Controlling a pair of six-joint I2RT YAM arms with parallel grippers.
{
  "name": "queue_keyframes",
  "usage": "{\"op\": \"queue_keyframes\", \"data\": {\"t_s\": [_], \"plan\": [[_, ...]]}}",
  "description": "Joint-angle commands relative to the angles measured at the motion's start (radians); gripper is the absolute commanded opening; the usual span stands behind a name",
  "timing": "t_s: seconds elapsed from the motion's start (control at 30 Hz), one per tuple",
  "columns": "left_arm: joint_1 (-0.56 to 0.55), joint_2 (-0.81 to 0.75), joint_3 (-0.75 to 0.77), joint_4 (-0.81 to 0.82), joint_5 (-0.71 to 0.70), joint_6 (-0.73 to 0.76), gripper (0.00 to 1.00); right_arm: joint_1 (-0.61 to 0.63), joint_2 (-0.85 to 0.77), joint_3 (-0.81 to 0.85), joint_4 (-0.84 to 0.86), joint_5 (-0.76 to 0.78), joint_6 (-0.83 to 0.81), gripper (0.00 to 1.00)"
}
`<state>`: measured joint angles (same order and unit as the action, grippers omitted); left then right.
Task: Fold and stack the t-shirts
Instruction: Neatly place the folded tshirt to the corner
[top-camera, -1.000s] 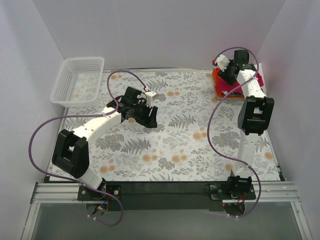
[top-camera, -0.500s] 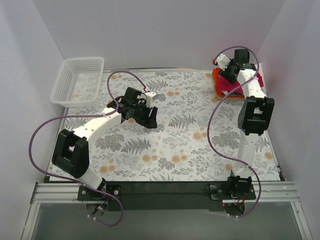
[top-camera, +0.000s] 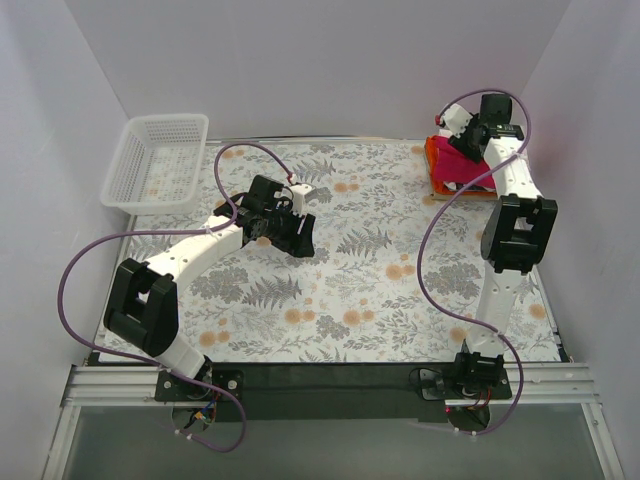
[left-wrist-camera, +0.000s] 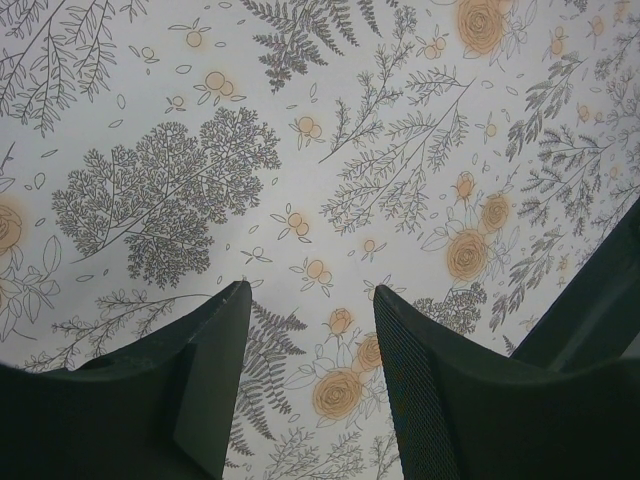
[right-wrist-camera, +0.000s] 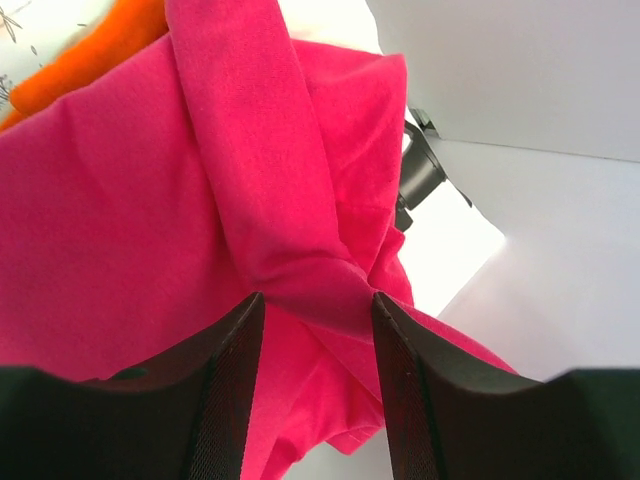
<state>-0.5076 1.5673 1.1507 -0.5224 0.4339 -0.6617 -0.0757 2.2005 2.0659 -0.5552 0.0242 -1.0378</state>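
A crimson-pink t-shirt (top-camera: 461, 167) lies on an orange t-shirt (top-camera: 435, 160) at the table's far right corner. My right gripper (top-camera: 470, 140) hangs over this pile, close to the back wall. In the right wrist view a bunched ridge of the pink t-shirt (right-wrist-camera: 120, 200) runs between the jaws of the right gripper (right-wrist-camera: 315, 300), which are still part open. A strip of the orange t-shirt (right-wrist-camera: 100, 50) shows at upper left. My left gripper (top-camera: 299, 234) hovers open over the patterned tablecloth, and the left gripper (left-wrist-camera: 310, 290) holds nothing.
A white mesh basket (top-camera: 165, 117) stands at the far left corner. White walls close in behind and to the right of the shirt pile. The flower-and-fern tablecloth (top-camera: 360, 290) covers the table.
My right gripper has risen and moved back toward the wall. Its jaws have closed slightly. The left arm has stayed still.
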Motion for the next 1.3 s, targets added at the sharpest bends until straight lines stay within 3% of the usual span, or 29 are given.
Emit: {"op": "queue_keyframes", "data": {"t_s": [0.0, 0.13, 0.2, 0.3, 0.33, 0.4, 0.57, 0.97, 1.0, 1.03, 1.07, 1.13, 1.27], "plan": [[0.003, -0.043, -0.008, 0.007, 0.002, 0.01, 0.49, -0.007, -0.035, 0.007, 0.005, 0.02, -0.068, 0.46], [0.003, -0.041, -0.012, 0.007, 0.003, 0.01, 0.49, -0.015, -0.027, 0.01, 0.005, 0.042, -0.093, 0.46], [0.003, -0.036, -0.014, 0.009, 0.005, 0.008, 0.49, -0.019, -0.018, 0.023, 0.005, 0.048, -0.097, 0.4], [0.003, -0.035, -0.011, 0.009, 0.005, 0.005, 0.49, -0.019, 0.019, 0.066, 0.011, 0.074, -0.105, 0.24], [0.004, -0.033, -0.008, 0.01, 0.003, 0.007, 0.49, -0.019, 0.043, 0.082, 0.017, 0.092, -0.107, 0.12], [0.003, -0.032, -0.006, 0.007, -0.003, 0.008, 0.49, -0.026, 0.065, 0.126, 0.032, 0.103, -0.105, 0.01], [0.003, -0.032, -0.005, -0.002, -0.014, 0.017, 0.49, -0.035, 0.079, 0.134, 0.103, 0.126, -0.09, 0.01], [0.003, -0.023, -0.011, -0.002, -0.029, 0.022, 0.49, -0.068, 0.142, 0.111, 0.524, 0.239, 0.018, 0.01], [0.003, -0.02, -0.006, -0.007, -0.03, 0.024, 0.49, -0.067, 0.159, 0.128, 0.532, 0.255, 0.018, 0.14], [0.003, -0.018, -0.005, -0.008, -0.034, 0.025, 0.5, -0.068, 0.189, 0.146, 0.544, 0.281, 0.018, 0.45], [0.003, -0.018, 0.001, -0.01, -0.035, 0.025, 0.49, -0.067, 0.2, 0.169, 0.546, 0.29, 0.021, 0.53], [0.003, -0.015, 0.006, -0.016, -0.034, 0.025, 0.49, -0.067, 0.185, 0.165, 0.546, 0.281, 0.031, 0.62], [0.003, -0.029, 0.006, -0.014, -0.031, 0.017, 0.49, -0.064, 0.052, 0.067, 0.508, 0.217, 0.126, 0.65]]}}
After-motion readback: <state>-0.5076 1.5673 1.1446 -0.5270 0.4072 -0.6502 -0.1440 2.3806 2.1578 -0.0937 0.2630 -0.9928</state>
